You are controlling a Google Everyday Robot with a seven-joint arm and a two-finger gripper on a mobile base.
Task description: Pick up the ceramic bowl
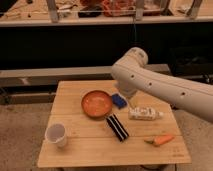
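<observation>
The ceramic bowl (pixel 97 103) is round, shallow and orange-brown. It sits on the wooden table (pixel 75 150), at the middle of its back half. My white arm (pixel 165 87) reaches in from the right and bends down over the table. My gripper (pixel 126 95) is at the arm's lower end, largely hidden by the arm. It hangs just right of the bowl, above the blue block (pixel 119 100), and holds nothing that I can see.
A white plastic cup (pixel 56 134) stands at the front left. A black ridged bar (pixel 117 127) lies in front of the bowl. A white bottle (pixel 145 114) lies on its side at the right, and a carrot (pixel 161 140) lies at the front right. A dark shelf runs behind the table.
</observation>
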